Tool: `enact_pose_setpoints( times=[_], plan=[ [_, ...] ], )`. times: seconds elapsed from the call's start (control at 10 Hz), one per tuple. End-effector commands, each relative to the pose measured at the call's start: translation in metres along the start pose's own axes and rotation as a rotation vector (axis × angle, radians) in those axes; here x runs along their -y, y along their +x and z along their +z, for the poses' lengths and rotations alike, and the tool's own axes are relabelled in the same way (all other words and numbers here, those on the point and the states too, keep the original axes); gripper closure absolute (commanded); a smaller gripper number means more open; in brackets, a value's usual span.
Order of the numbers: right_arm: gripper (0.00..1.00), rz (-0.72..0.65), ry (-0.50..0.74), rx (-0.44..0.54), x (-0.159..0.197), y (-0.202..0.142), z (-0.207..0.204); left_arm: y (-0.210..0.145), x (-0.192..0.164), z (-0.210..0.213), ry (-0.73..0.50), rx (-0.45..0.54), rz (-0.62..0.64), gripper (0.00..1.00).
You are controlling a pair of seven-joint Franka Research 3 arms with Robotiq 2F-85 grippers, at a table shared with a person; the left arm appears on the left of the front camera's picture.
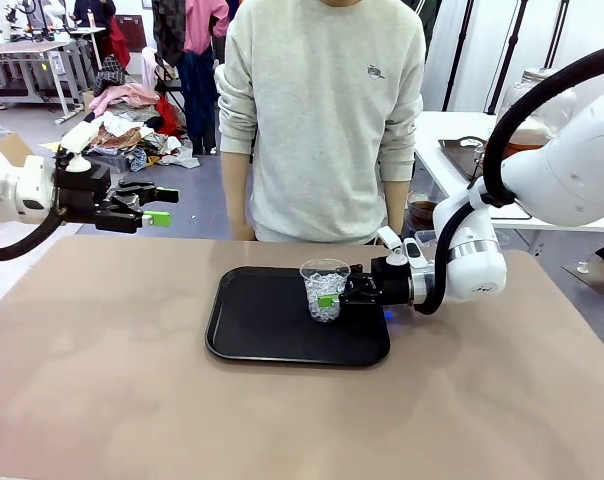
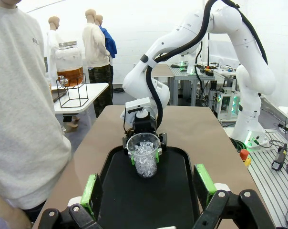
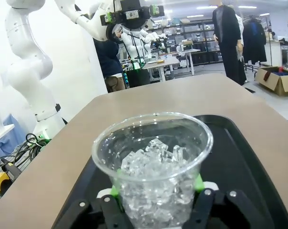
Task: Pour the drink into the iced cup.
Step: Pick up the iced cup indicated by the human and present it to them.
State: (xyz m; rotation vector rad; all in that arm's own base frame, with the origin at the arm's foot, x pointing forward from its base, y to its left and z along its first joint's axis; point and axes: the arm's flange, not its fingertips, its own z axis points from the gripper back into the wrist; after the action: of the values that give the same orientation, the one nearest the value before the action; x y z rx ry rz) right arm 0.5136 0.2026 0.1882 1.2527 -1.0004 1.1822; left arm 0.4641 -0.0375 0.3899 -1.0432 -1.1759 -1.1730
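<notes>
Right jaws: the right gripper [image 1: 334,297] is clamped on the cup [image 1: 324,290], with one green pad on each side of its wall, about mid-height.
Left jaws: the left gripper [image 1: 162,205] has its fingers wide apart with nothing between them. It hangs above the left part of the table [image 1: 102,400], well apart from the cup.
Cup contents: ice [image 3: 156,164] in clear chunks, piled to roughly two thirds of the cup's height.
Cup position: upright on the black tray [image 1: 252,330], toward its far right part.
Drink: the amber drink [image 2: 70,75] fills the lower part of a lidded glass jar [image 2: 67,59]. The jar stands on a white side table [image 2: 94,90], off the work table and well away from the cup.
Left wrist view adds: the jar sits in a black wire stand [image 2: 72,98], and the right arm reaches the cup from the far end of the tray.
Front view adds: the jar is partly hidden behind the right arm.
Right wrist view adds: the pads press against the cup wall, and the ice is seen close up.
Person: a person [image 1: 322,120] in a grey sweatshirt stands at the far edge of the table, arms down.
</notes>
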Motion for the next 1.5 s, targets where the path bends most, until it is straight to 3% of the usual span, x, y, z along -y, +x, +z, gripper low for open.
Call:
enact_pose_setpoints(
  times=[0.0,0.5,0.9,1.4],
  plan=[
    [0.35,0.023,-0.002,0.011,0.005,0.01,-0.006,0.002,0.001,0.0,0.001,-0.001,-0.004,0.0],
    [0.35,0.139,-0.019,0.009,0.009,0.073,0.005,0.002,0.001,0.0,0.001,-0.001,-0.004,0.0],
    [0.35,0.121,-0.003,0.033,0.029,0.122,0.013,0.002,0.001,0.0,0.001,-0.001,-0.004,0.0],
    [0.35,0.112,-0.007,0.023,0.037,0.134,0.015,0.002,0.001,0.0,0.001,-0.001,-0.004,0.0]
  ],
)
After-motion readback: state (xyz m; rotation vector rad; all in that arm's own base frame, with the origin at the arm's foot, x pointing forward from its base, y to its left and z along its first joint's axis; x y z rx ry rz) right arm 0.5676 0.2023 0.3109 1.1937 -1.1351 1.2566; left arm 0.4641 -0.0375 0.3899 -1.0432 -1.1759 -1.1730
